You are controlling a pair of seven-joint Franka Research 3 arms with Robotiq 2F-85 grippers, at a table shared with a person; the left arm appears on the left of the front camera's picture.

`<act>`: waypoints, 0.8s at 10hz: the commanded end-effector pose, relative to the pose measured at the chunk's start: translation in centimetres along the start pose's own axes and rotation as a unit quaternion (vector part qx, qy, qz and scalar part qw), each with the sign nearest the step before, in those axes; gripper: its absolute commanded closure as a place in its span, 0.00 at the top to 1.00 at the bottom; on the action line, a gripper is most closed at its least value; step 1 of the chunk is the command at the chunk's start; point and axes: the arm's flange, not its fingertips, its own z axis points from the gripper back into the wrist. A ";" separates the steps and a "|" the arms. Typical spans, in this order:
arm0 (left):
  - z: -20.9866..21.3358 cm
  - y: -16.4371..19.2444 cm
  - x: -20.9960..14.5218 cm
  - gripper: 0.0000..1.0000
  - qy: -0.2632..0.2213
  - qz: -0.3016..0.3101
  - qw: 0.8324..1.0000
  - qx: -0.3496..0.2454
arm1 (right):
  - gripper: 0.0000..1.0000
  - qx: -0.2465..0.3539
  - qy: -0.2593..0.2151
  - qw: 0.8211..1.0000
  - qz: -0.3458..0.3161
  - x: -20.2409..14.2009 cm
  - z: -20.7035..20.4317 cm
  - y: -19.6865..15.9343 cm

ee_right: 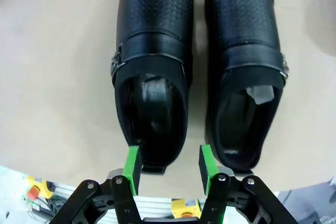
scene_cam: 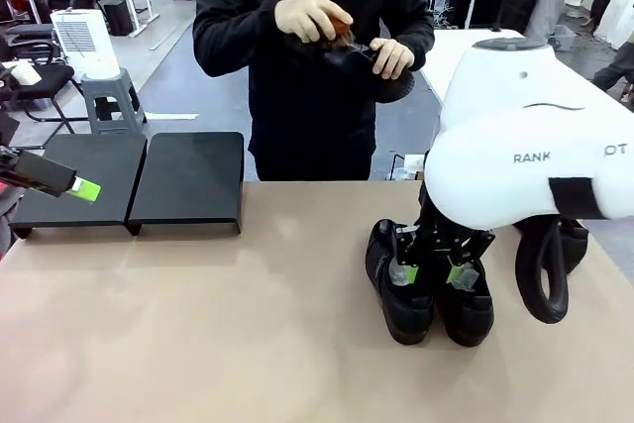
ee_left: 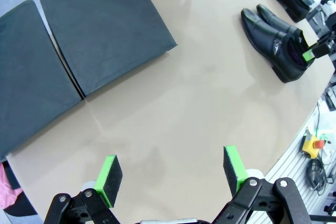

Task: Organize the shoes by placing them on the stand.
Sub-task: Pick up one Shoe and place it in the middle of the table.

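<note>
Two glossy black shoes [scene_cam: 396, 309] [scene_cam: 471, 314] stand side by side on the table at the near right, toes away from me. My right gripper [scene_cam: 431, 272] [ee_right: 169, 166] has come down over their heels and is shut on the heel of one shoe [ee_right: 152, 51], with one finger in the gap beside its partner [ee_right: 244, 51]. A third shoe [scene_cam: 573, 240] lies behind my right arm. The person holds another shoe [scene_cam: 391, 86] and a brown brush [scene_cam: 342, 27]. The black stand [scene_cam: 188, 180] [ee_left: 105, 30] sits at the far left, its tops bare. My left gripper [scene_cam: 79, 188] [ee_left: 170, 174] hovers open near it.
Bare tan tabletop [scene_cam: 228, 324] stretches between the stand and the shoes. Past the table's far left stands a white appliance [scene_cam: 84, 42] on a grey stool [scene_cam: 109, 96]. The person stands at the far edge, centre.
</note>
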 end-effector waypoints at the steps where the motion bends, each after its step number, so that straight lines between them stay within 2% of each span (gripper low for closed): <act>1: 0.0 0.2 0.0 1.00 -0.004 -0.004 1.000 -0.009 | 0.59 0.005 0.001 1.000 0.005 1.0 -1.1 0.3; 8: 0.0 0.2 0.0 1.00 -0.004 -0.004 1.000 -0.009 | 0.59 0.014 -0.008 1.000 -0.006 2.4 -4.4 -0.3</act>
